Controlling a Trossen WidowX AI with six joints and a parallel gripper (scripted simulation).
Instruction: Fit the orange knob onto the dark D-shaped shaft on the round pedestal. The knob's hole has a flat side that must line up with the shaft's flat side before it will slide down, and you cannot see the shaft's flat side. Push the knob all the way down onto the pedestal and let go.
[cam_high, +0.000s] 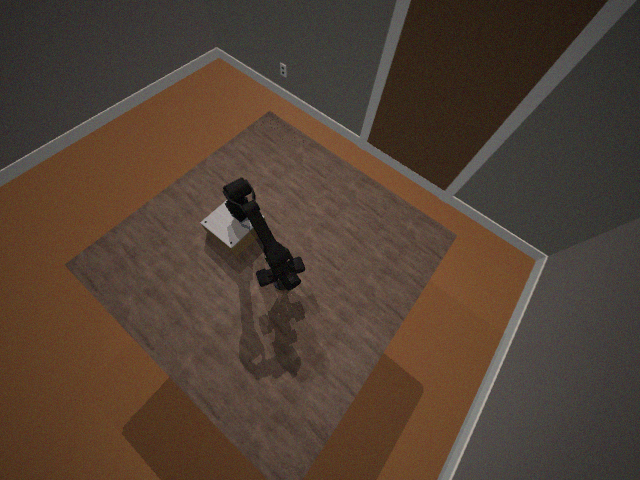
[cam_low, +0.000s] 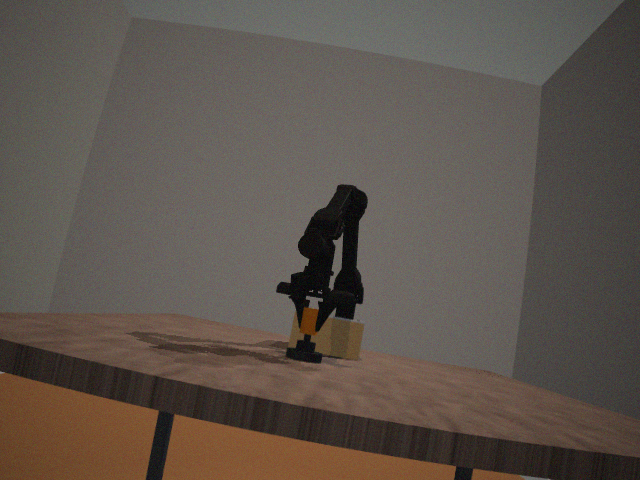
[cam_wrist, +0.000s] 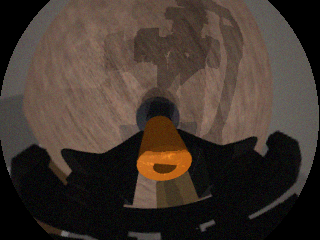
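"Start close: what's at the front?"

"The table (cam_high: 351, 217) (cam_low: 320, 419) (cam_wrist: 75, 75), one thick wood-grain top, with two dark legs (cam_low: 159, 446) (cam_low: 463, 473) showing beneath its near edge in the exterior view."

"And on it?"

"One round pedestal (cam_high: 276, 285) (cam_low: 303, 355) (cam_wrist: 143, 114), its dark shaft (cam_low: 307, 337) rising into the bottom of one orange knob (cam_low: 309, 321) (cam_wrist: 161, 140). The knob stands roughly upright above the pedestal's base, apart from it, so it isn't fully down. How its flat side lines up, I can't tell."

"The gripper (cam_high: 283, 273) (cam_low: 309, 327) (cam_wrist: 160, 132)?"

"Closed on the knob, one finger at either side, pointing down. The wrist view shows the knob's open end between them."

"How is the arm (cam_high: 266, 235) (cam_low: 349, 258) posed?"

"One arm: up from its base, sharply bent at the high elbow, then forward and down to the wrist above the pedestal."

"Any lettering on it?"

"Too dark and small to tell."

"Farther back?"

"One pale yellow block (cam_high: 242, 249) (cam_low: 353, 339) behind the pedestal, under the arm, topped by a light metal plate (cam_high: 227, 227) with two dark screw spots visible."

"And farthest?"

"Grey walls (cam_high: 129, 62) (cam_low: 320, 155), one outlet (cam_high: 283, 69), and one tall brown door (cam_high: 465, 67)"
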